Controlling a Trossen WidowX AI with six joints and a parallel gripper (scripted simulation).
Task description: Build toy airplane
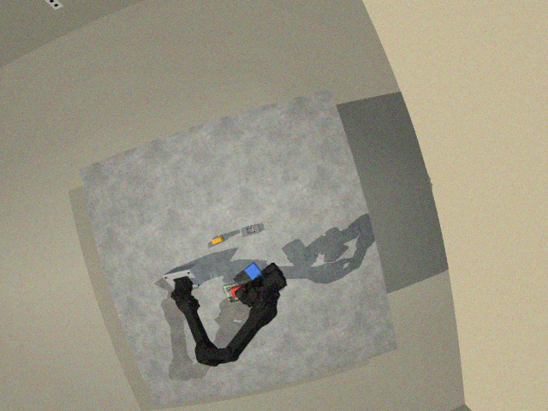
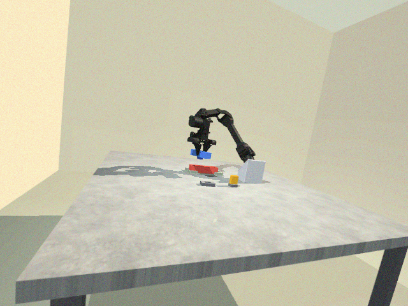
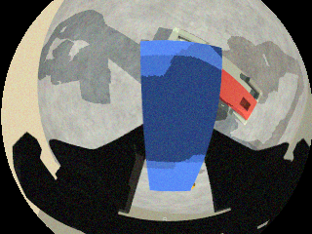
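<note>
My gripper [image 2: 201, 152] [image 3: 175, 128] is shut on the blue wing [image 1: 253, 271] [image 2: 205, 155] [image 3: 180, 107], with its tab pointing down. The wing hangs in the air above the table, close over the red fuselage and touching nothing below it. The fuselage [image 1: 234, 292] [image 2: 202, 169] [image 3: 233, 93] lies in the pale green cradle [image 1: 226, 289] [image 2: 188, 171] [image 3: 184, 35]; a dark socket shows near one end in the wrist view, and the wing hides its other part. The orange tail fin [image 1: 217, 240] [image 2: 234, 179] stands apart in a small grey holder.
A flat grey holder [image 1: 246, 231] [image 2: 207, 183] with nothing in it lies beside the tail fin. A white wedge-shaped block [image 2: 255, 171] stands by the arm's base, to the right of the cradle in the exterior view.
</note>
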